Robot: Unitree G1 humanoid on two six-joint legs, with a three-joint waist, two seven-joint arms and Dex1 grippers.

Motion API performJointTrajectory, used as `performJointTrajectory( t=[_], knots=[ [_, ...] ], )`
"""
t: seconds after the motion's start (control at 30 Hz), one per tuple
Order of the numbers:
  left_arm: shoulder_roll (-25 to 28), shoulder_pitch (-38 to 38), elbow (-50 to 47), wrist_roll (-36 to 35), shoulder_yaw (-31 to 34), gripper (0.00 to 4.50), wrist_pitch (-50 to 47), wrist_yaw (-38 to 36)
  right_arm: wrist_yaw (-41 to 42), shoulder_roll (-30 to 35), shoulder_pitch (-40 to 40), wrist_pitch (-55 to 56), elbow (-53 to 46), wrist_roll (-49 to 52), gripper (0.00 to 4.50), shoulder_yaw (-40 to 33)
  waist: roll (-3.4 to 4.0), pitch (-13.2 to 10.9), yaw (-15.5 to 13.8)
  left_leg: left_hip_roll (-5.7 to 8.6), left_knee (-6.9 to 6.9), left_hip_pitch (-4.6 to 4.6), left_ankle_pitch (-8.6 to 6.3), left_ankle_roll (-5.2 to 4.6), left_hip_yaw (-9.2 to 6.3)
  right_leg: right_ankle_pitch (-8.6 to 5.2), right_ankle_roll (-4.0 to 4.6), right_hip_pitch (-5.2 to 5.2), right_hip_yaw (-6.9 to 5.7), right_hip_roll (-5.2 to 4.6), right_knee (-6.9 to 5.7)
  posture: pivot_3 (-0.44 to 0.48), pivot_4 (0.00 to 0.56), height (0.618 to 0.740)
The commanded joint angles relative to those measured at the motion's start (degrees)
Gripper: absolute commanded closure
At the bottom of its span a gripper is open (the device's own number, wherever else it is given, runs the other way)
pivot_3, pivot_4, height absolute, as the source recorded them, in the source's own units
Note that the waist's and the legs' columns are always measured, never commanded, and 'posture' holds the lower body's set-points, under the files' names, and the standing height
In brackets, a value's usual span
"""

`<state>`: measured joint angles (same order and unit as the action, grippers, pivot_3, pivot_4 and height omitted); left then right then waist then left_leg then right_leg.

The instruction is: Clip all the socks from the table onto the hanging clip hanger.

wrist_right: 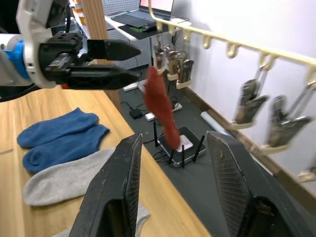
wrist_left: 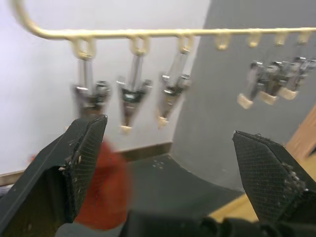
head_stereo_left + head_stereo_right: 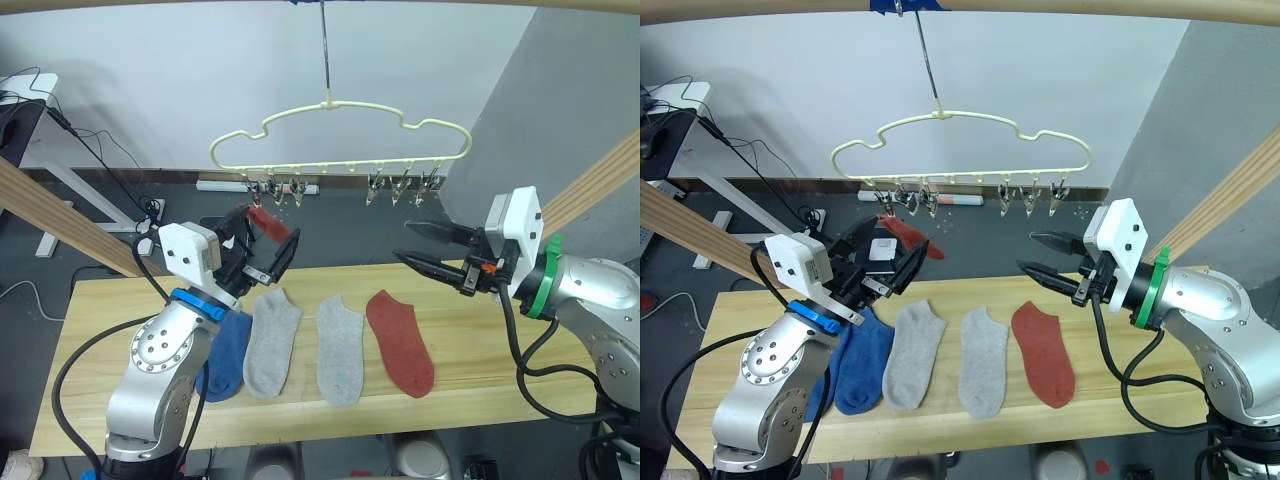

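One rust-red knit sock (image 3: 268,223) hangs clipped on pale-gold wire hanger (image 3: 340,135); left hand (image 3: 262,256) and right hand (image 3: 422,249) both spread, empty; five socks await on light wooden surface (image 3: 480,350).

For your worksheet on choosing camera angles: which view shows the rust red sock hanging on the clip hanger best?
The right wrist view: the hanging red sock dangles in full from a clip on the clip hanger, unobstructed. In both eye views it is small and partly behind the left hand. In the left wrist view it is a blur behind one finger.

Both grippers (image 3: 268,250) (image 3: 418,247) raised, fingers spread
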<state>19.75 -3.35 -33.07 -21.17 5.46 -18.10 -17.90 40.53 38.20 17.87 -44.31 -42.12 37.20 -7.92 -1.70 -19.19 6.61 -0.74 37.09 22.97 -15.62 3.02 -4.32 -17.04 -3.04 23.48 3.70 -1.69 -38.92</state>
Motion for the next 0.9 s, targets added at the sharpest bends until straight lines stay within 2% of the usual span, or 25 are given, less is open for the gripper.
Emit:
performJointTrajectory(
  t=[0.03, 0.07, 0.7, 0.83, 0.9],
  knots=[
    [-0.5, -0.8, -0.5, 1.9, -0.2, 1.09, 2.1, 0.8, -0.7, 1.6, -0.3, 0.1, -2.9, 2.1, 2.34, -2.1, 0.0, -0.1, 0.0, 0.01, 0.01, 0.0, 0.0, 0.0, -0.01, 0.01, -0.01, 0.0, -0.01, 0.0, 0.0, -0.259, 0.374, 0.74],
    [-0.6, -0.9, -0.4, 2.1, -0.3, 1.39, 2.1, 0.8, -0.9, 1.9, -0.3, 0.1, -2.9, 2.4, 2.34, -2.1, 0.0, -0.1, 0.0, 0.01, 0.01, 0.0, 0.0, 0.0, -0.01, 0.01, -0.01, 0.0, 0.0, 0.0, -0.01, -0.259, 0.374, 0.74],
    [-5.6, -7.0, 8.6, 7.3, -2.7, 1.39, 6.2, 2.7, -1.8, 4.3, 0.6, 1.5, -1.1, 3.6, 2.34, -1.8, -0.1, -0.5, 0.2, 0.03, 0.03, 0.0, 0.0, 0.0, 0.08, 0.01, -0.02, -0.02, -0.01, 0.1, 0.01, -0.287, 0.382, 0.74],
    [-6.3, -8.1, 10.7, 7.8, -3.0, 2.22, 7.6, 2.5, -2.4, 4.0, 0.8, 1.2, -1.2, 3.7, 2.34, -1.6, -0.15, -0.8, 0.5, 0.03, 0.07, 0.01, 0.0, 0.0, 0.08, 0.01, -0.02, -0.02, -0.03, 0.1, 0.0, -0.29, 0.381, 0.74],
    [-6.5, -8.5, 11.4, 8.0, -3.1, 2.22, 8.1, 2.3, -2.4, 4.1, 0.8, 1.3, -1.3, 3.7, 2.34, -1.5, -0.15, -0.8, 0.7, 0.02, 0.07, 0.01, 0.0, 0.0, 0.07, 0.01, -0.02, -0.02, -0.01, 0.1, 0.01, -0.29, 0.381, 0.74]
  ],
)
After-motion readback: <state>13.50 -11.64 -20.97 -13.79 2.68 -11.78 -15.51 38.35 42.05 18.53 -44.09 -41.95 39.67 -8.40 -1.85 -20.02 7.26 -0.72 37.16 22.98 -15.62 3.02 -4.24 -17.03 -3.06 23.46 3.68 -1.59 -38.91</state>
